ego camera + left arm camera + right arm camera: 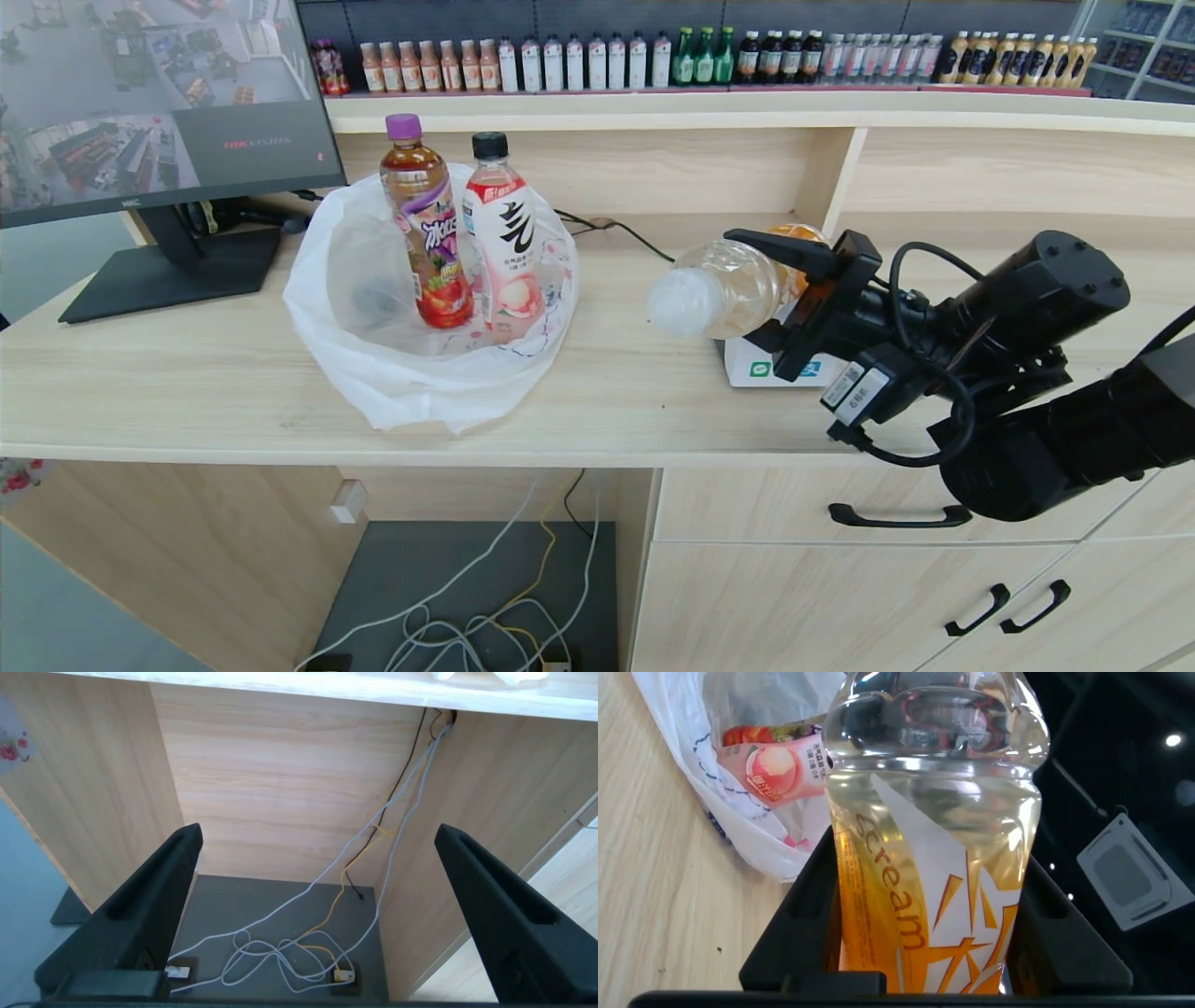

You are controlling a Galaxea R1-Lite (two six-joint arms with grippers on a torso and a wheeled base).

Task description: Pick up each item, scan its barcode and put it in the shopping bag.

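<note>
My right gripper [792,297] is shut on a clear bottle [724,285] with a white cap and an orange label. It holds the bottle on its side just above a small white scanner box [752,366] on the counter. In the right wrist view the bottle [934,831] sits between the black fingers [799,924]. The white shopping bag [373,364] lies open to the left and holds a purple-capped bottle [425,233] and a black-capped pink bottle [504,247], both upright. My left gripper [318,924] is open in front of the space under the counter with nothing in it.
A monitor [149,103] on a black stand is at the counter's back left. A cable [621,229] runs along the back. A raised shelf behind carries a row of bottles [709,58]. Loose cables [299,952] lie on the floor under the counter.
</note>
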